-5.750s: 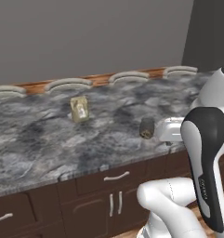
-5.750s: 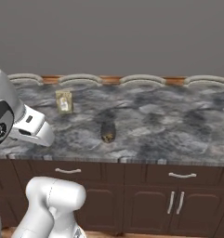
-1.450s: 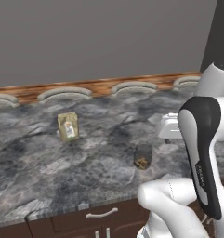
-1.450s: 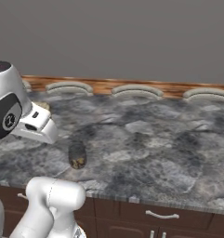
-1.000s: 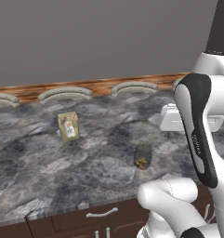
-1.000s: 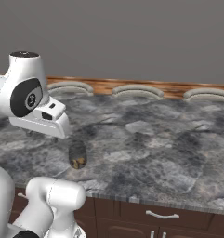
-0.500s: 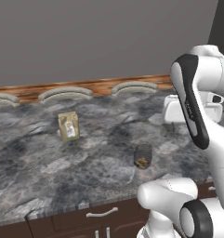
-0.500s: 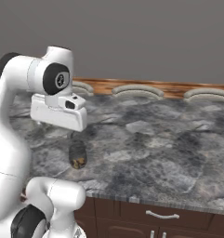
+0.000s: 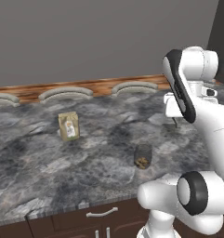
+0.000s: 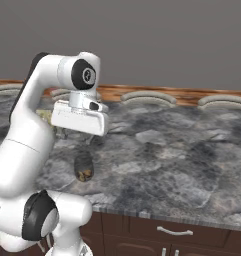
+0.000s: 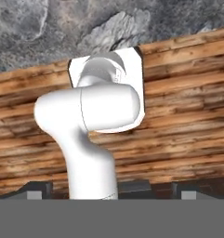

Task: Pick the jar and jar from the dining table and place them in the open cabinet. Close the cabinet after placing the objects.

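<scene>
pincer released above the table, short jar on the stone below

the pincer (image 11: 112, 189) is released: in the hand view its two dark tips (image 11: 37, 188) stand wide apart at the bottom edge. that view looks straight down past the table edge, with grey marbled stone at 12 o'clock and wooden floor boards (image 11: 187, 116) across the rest.

in the right base view the white hand (image 10: 80, 120) hangs level above the table (image 10: 157, 165), apart from the stone. the short jar (image 10: 83, 167) stands upright at 6 o'clock from the hand, near the front edge, with yellowish bits in its bottom. in the left base view the same jar (image 9: 142, 156) sits at about 7 o'clock from the hand (image 9: 172, 105), not touched by it.

a small tan carton (image 9: 69, 126) stands upright at 10 o'clock from the jar, well apart from it, farther back on the table (image 9: 53, 176). beyond the far edge, at 12 o'clock, pale curved shapes (image 9: 65, 93) line up against a strip of reddish wood. under the front edge are dark brown drawer fronts with silver handles (image 10: 171, 230).
</scene>
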